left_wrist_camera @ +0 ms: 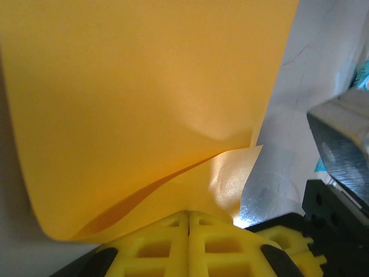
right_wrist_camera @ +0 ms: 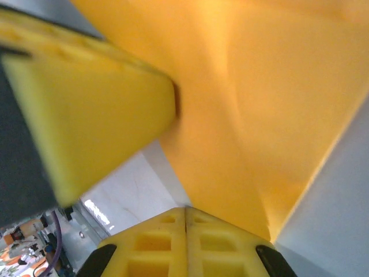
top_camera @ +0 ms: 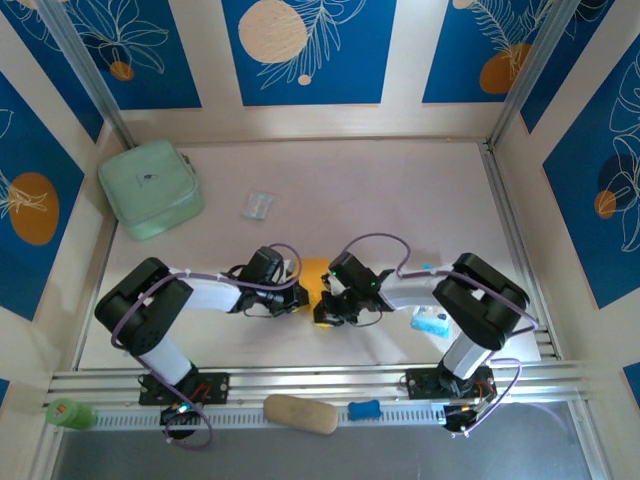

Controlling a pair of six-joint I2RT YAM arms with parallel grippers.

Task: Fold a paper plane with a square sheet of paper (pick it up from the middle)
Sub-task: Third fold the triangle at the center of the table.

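Yellow fingertips of the left gripper (left_wrist_camera: 189, 216) sit closest to the left wrist lens. They are pressed together on the lower edge of the square sheet of paper (left_wrist_camera: 144, 86), which rises curled and partly doubled over, clear of the table (left_wrist_camera: 300, 75). Right wrist view: the right gripper (right_wrist_camera: 185, 210) is likewise closed, pinching the sheet's narrow end, with a left finger just beside. Top view: both grippers meet mid-table with the sheet between them, apparently sharing the hold so that a crease can be formed.
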